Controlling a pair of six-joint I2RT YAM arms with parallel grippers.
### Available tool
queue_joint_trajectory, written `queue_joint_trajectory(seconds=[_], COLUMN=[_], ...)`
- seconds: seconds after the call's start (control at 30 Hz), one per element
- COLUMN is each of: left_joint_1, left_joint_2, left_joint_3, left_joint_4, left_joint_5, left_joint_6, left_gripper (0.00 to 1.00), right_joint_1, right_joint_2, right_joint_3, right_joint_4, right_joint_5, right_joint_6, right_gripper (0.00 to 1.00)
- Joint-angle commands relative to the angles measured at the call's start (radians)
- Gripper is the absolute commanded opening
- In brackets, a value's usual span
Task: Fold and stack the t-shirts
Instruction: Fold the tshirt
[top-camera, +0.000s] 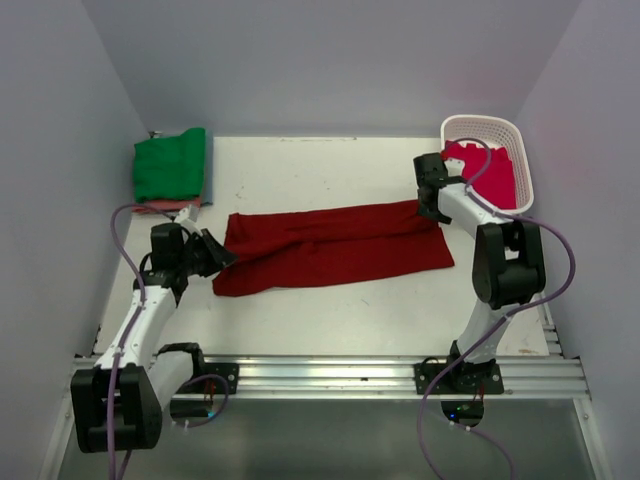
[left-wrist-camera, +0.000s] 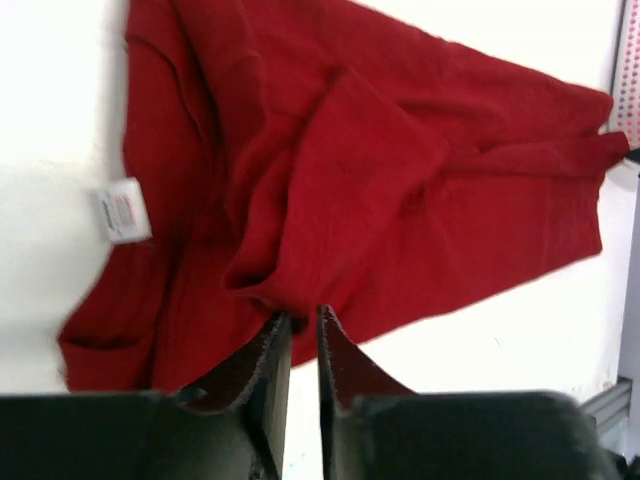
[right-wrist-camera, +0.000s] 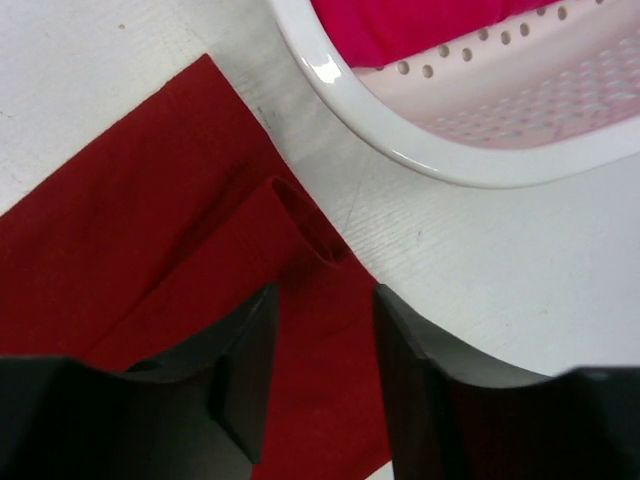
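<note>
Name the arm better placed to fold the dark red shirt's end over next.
Probably right: the right claw stands open over the rolled corner of the dark red shirt, ready to pinch. The left claw sits nearly closed at the opposite edge.

White tag (left-wrist-camera: 124, 210) on dark red t-shirt (left-wrist-camera: 400, 180): greyish print, too blurred to read.

Bare table (top-camera: 330, 320) runs along the near side of the spread dark red t-shirt (top-camera: 335, 245), and a second bare band lies behind it up to the back wall — both passable. Left rear corner: blocked by a folded stack topped by a green t-shirt (top-camera: 170, 165), close to the left wall. Right rear corner: filled by the white plastic basket (top-camera: 482, 119) — only a narrow strip of table separates its rim from the red shirt's right end, where the right gripper (top-camera: 432, 210) hangs.
</note>
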Motion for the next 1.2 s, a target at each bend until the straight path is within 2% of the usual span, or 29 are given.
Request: queue_joint_trajectory(seconds=[0.0, 0.03, 0.07, 0.1, 0.13, 0.3, 0.4, 0.47, 0.5, 0.53, 0.57, 0.63, 0.67, 0.87, 1.17], left_joint_1=[-0.035, -0.049, -0.058, -0.064, -0.072, -0.074, -0.074, -0.075, -0.075, -0.075, -0.075, -0.078, -0.095, -0.183, -0.226], left_joint_2=[-0.108, -0.153, -0.173, -0.188, -0.210, -0.259, -0.212, -0.127, -0.065, -0.032, -0.003, 0.072, 0.095, 0.255, 0.413], left_joint_3=[-0.033, -0.039, -0.039, -0.033, -0.024, -0.005, -0.017, -0.017, -0.020, -0.020, -0.022, -0.022, -0.020, -0.011, -0.069], left_joint_4=[-0.042, -0.045, -0.048, -0.079, -0.094, -0.039, 0.066, 0.122, 0.186, 0.214, 0.267, 0.363, 0.419, 0.512, 0.561], left_joint_5=[0.000, -0.002, -0.010, -0.028, -0.036, -0.080, -0.077, -0.077, -0.080, -0.074, -0.062, -0.056, -0.062, -0.077, -0.134], left_joint_6=[-0.024, -0.044, -0.049, -0.052, -0.053, -0.067, -0.082, -0.093, -0.105, -0.111, -0.115, -0.130, -0.133, -0.147, -0.184], left_gripper=[0.21, 0.32, 0.71, 1.00, 1.00, 1.00, 1.00, 1.00, 1.00, 0.99, 0.87, 0.76, 0.64, 0.33, 0.26], right_joint_1=[-0.004, -0.004, -0.001, 0.001, 0.004, 0.005, 0.008, 0.008, 0.008, 0.010, 0.013, 0.022, 0.024, 0.033, 0.039], right_joint_2=[-0.069, -0.102, -0.115, -0.128, -0.135, -0.110, -0.044, -0.009, 0.028, 0.043, 0.057, 0.075, 0.080, 0.112, 0.105], right_joint_3=[0.001, -0.003, -0.003, -0.002, 0.004, 0.043, 0.066, 0.089, 0.092, 0.105, 0.109, 0.101, 0.101, 0.077, -0.020], right_joint_4=[-0.020, -0.018, -0.015, -0.015, -0.017, -0.006, 0.028, 0.050, 0.061, 0.064, 0.077, 0.104, 0.118, 0.147, 0.176], right_joint_5=[0.031, 0.018, 0.010, 0.004, -0.002, -0.044, -0.105, -0.177, -0.197, -0.215, -0.232, -0.272, -0.281, -0.312, -0.289], right_joint_6=[0.017, 0.019, 0.016, 0.014, 0.008, -0.008, -0.011, -0.011, -0.012, -0.012, -0.012, -0.018, -0.020, -0.026, -0.017], right_gripper=[0.50, 0.52, 0.53, 0.54, 0.54, 0.53, 0.46, 0.28, 0.11, 0.00, 0.00, 0.00, 0.00, 0.00, 0.00])
